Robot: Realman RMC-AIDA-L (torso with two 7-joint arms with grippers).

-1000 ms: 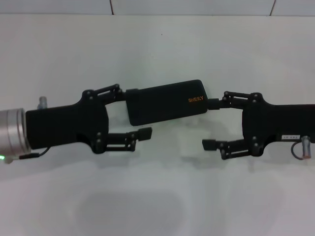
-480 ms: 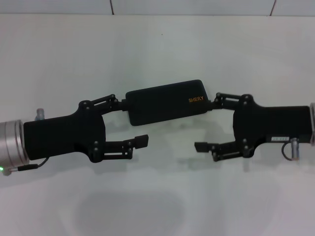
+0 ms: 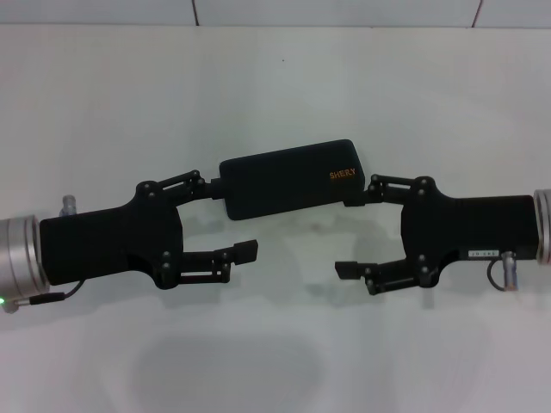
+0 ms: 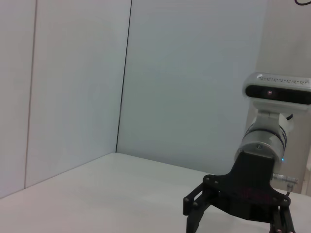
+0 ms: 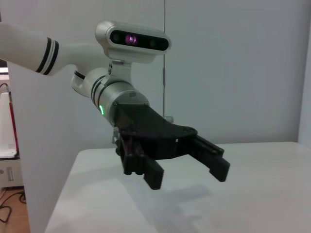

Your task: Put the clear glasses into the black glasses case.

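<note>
Both tools hang with fingers spread, holding nothing: the left tool (image 3: 232, 217) and the right tool (image 3: 355, 231) face each other across the white surface (image 3: 275, 86). Between their far fingers lies the shut black glasses case (image 3: 291, 178), long axis running tool to tool, about equally near both. The clear glasses are not visible.

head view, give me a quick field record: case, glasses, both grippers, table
case: matte black rectangular hard glasses case with orange lettering, closed, lying on the table between the two grippers
glasses: no clear glasses visible in any view
left gripper: black left gripper, open, far finger tip by the case's left end, contact unclear
right gripper: black right gripper, open, far finger tip at the case's right end, contact unclear
table: plain white tabletop
task state: cannot tell whether the glasses are inside the case
</note>
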